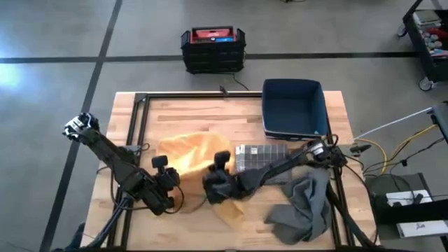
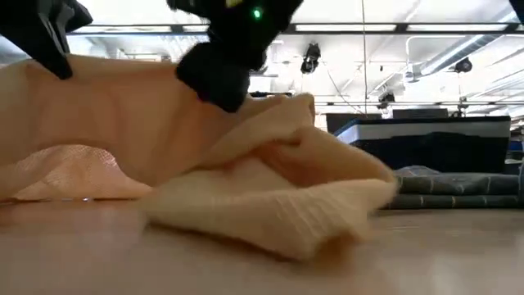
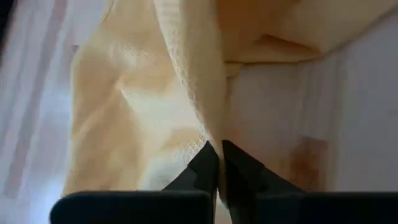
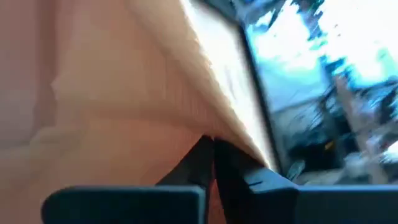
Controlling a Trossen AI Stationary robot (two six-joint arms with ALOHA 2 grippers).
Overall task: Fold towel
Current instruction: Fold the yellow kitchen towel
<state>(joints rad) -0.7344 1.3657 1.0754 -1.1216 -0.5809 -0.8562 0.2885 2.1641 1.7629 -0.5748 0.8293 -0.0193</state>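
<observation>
Nearest us on the wooden surface (image 1: 175, 112), the yellow towel (image 1: 187, 155) lies rumpled at the front middle, one corner trailing toward the front edge. We see our left tool (image 3: 219, 163) pressed together on a fold of the towel's edge, and our right tool (image 4: 211, 155) likewise pinching the cloth just beside it. A grey cloth (image 1: 304, 206) is heaped to the right. Farther back sits a folded checkered cloth (image 1: 260, 155), then a dark blue bin (image 1: 294, 108) at the rear right.
</observation>
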